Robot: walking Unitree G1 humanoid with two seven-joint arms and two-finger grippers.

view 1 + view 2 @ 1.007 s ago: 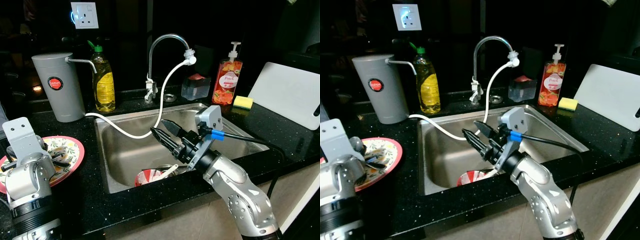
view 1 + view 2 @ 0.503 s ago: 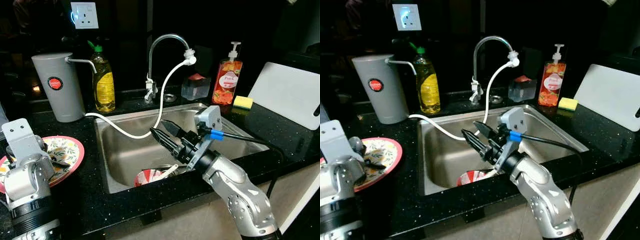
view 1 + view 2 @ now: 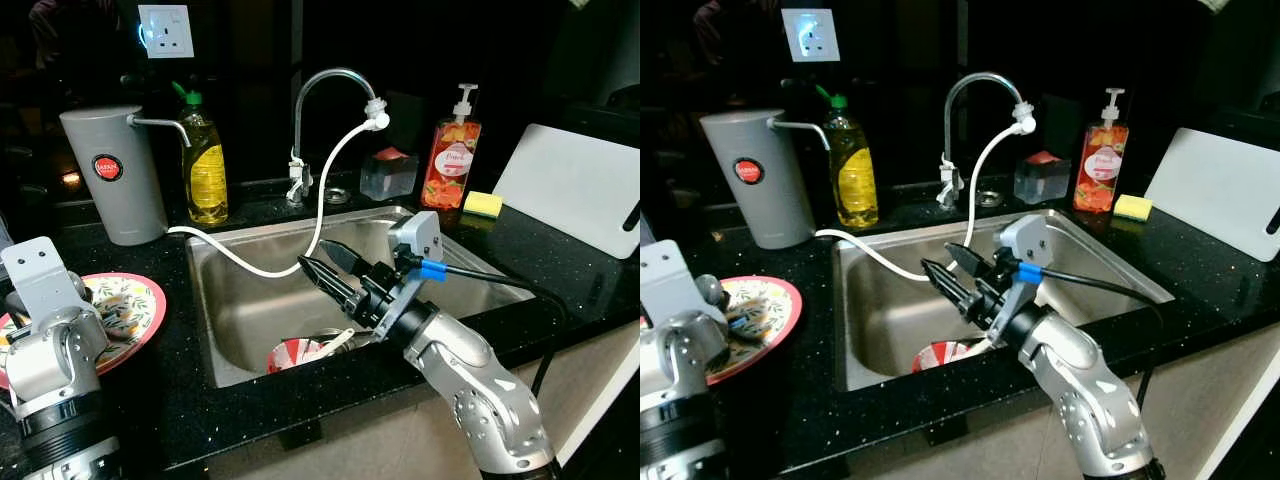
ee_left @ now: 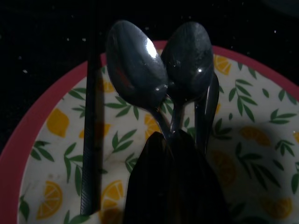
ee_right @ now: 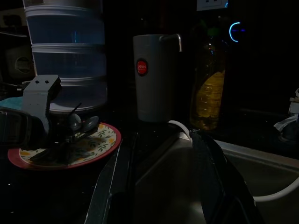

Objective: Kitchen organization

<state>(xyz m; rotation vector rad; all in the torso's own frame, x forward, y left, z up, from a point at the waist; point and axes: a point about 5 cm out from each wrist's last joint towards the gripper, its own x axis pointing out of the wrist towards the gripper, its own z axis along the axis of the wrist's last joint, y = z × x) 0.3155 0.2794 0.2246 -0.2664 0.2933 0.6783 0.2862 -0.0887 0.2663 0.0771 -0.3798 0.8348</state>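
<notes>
While spoons [image 4: 159, 79] are kept clamped by left gripper [image 4: 175, 154] over plate [image 3: 140, 310], right gripper [image 3: 335, 272] stays parted, empty above sink [image 3: 250, 320]; little changed, placement pending.

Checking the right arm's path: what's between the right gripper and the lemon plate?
In the left eye view, the sink's left wall and rim, the white hose crossing it, then bare black counter separate the right gripper from the lemon plate.
</notes>
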